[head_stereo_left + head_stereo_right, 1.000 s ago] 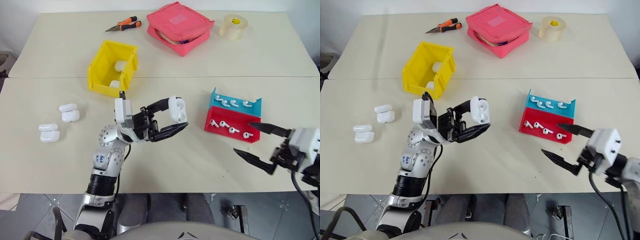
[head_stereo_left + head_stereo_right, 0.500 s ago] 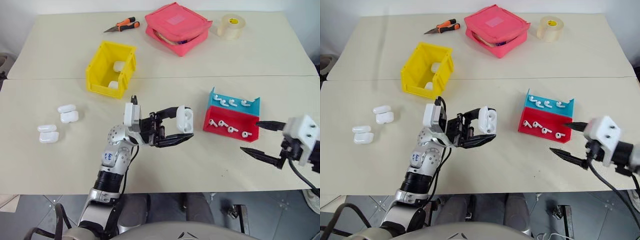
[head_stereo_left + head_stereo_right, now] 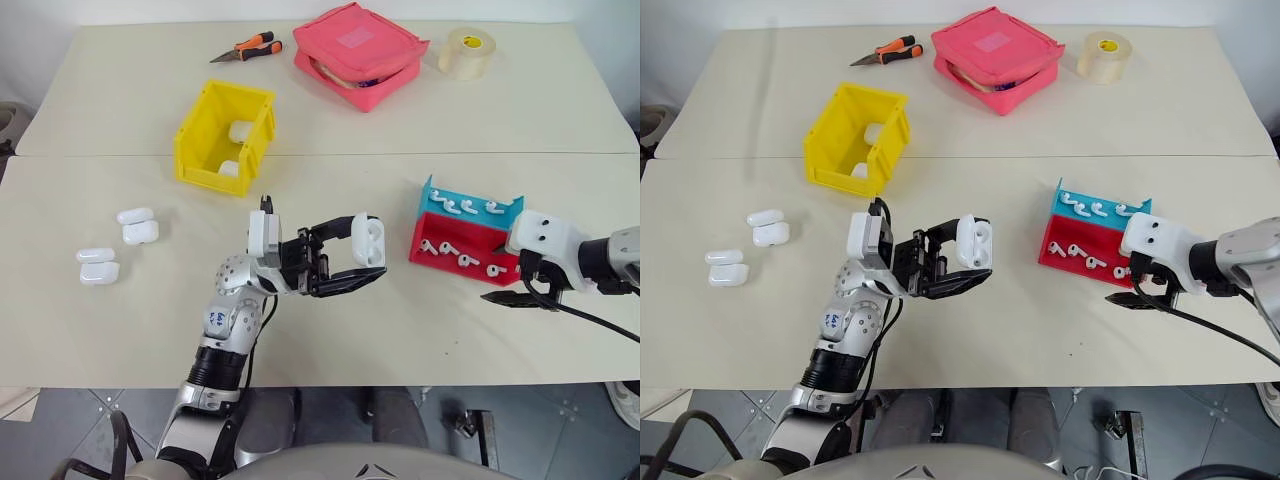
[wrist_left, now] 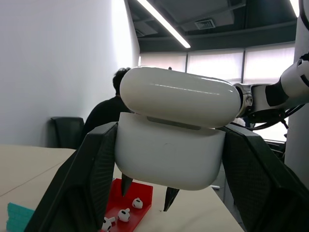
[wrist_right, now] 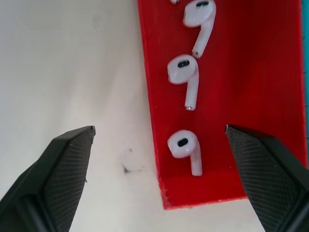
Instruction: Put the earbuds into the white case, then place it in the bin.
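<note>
My left gripper (image 3: pixel 364 252) is shut on the white case (image 3: pixel 369 240) and holds it above the middle of the table; the case (image 4: pixel 176 140) sits between both black fingers. My right gripper (image 3: pixel 503 282) points down, open, at the near right corner of the red tray (image 3: pixel 490 243). In the right wrist view its gripper (image 5: pixel 159 140) straddles that corner, one finger over the table and one over the tray. Several earbuds (image 5: pixel 185 145) lie in the red tray, more earbuds (image 3: pixel 468 207) in the blue tray behind. The yellow bin (image 3: pixel 200 168) stands at the back left with white cases inside.
Two loose white cases (image 3: pixel 138 226) (image 3: pixel 98 267) lie at the left. A pink pouch (image 3: pixel 360 52), a tape roll (image 3: pixel 470 52) and orange pliers (image 3: pixel 248 47) are at the far edge. A person (image 4: pixel 108 113) sits in the background of the left wrist view.
My right gripper has moved in toward the red tray and tipped downward over its near corner, staying open. The left gripper keeps the case in about the same place.
</note>
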Tool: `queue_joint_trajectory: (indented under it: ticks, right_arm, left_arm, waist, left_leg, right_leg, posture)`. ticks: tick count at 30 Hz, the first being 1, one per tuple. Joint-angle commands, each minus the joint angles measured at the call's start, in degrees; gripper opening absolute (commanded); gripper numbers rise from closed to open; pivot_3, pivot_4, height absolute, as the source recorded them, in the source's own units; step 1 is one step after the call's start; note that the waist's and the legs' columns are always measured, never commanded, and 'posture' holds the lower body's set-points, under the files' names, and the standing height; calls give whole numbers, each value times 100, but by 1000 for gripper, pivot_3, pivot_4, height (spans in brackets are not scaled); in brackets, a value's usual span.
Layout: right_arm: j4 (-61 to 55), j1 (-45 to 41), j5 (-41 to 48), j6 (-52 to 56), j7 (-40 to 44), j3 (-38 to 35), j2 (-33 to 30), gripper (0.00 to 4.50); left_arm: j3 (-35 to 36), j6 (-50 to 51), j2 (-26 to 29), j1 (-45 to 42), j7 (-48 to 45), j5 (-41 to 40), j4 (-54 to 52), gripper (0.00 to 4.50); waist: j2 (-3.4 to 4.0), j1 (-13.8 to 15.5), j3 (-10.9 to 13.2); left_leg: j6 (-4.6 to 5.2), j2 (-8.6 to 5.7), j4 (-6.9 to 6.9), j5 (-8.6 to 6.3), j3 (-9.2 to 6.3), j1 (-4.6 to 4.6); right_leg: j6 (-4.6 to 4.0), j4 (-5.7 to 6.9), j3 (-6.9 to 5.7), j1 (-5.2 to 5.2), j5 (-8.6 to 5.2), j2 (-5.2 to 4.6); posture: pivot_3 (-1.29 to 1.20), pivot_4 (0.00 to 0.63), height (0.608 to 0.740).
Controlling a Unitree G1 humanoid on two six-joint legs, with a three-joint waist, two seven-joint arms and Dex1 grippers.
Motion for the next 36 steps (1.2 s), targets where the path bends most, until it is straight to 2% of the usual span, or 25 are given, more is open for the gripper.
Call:
queue_joint_trajectory:
  ticks: [1,3,9,23,29,36]
  right_arm:
    - [140,-319,-406,-211,175,235,-64,4319]
    - [213,-430,-569,-318,250,358,-40,3915]
    - [270,-538,-800,-533,441,466,-1,1911]
    - [270,-475,-998,-669,513,452,170,1911]
    - [217,-375,-1018,-664,475,410,217,100]
    - [188,-227,-1010,-760,490,277,161,100]
  left_arm:
    - [-58,-93,-26,82,77,8,-261,2901]
    - [-71,-100,-30,110,109,12,-282,2901]
    - [-90,-124,-50,116,198,1,-285,2901]
    - [-124,-195,-78,95,249,-7,-234,2901]
    - [-114,-191,-48,63,211,-10,-199,2901]
    - [-100,-154,1,13,142,-29,-147,2901]
  waist:
    - [0,-2,0]
    - [0,2,0]
    - [0,1,0]
    - [0,1,0]
    - [0,-1,0]
    - [0,5,0]
  left_leg:
    - [0,0,0,0,0,0]
    - [0,0,0,0,0,0]
    - [-1,0,0,0,1,-1]
    - [-1,1,1,0,1,-1]
    - [-1,0,2,0,1,0]
    - [-2,0,6,0,1,1]
  right_leg:
    - [0,0,0,0,0,0]
    - [0,0,1,-2,0,0]
    - [1,0,1,-2,0,0]
    - [1,1,1,-3,1,0]
    - [2,0,1,-2,1,0]
    - [3,3,1,0,2,0]
  posture:
    - [0,150,740]
    - [0,150,740]
    - [0,150,740]
    - [0,150,740]
    - [0,150,740]
    - [0,150,740]
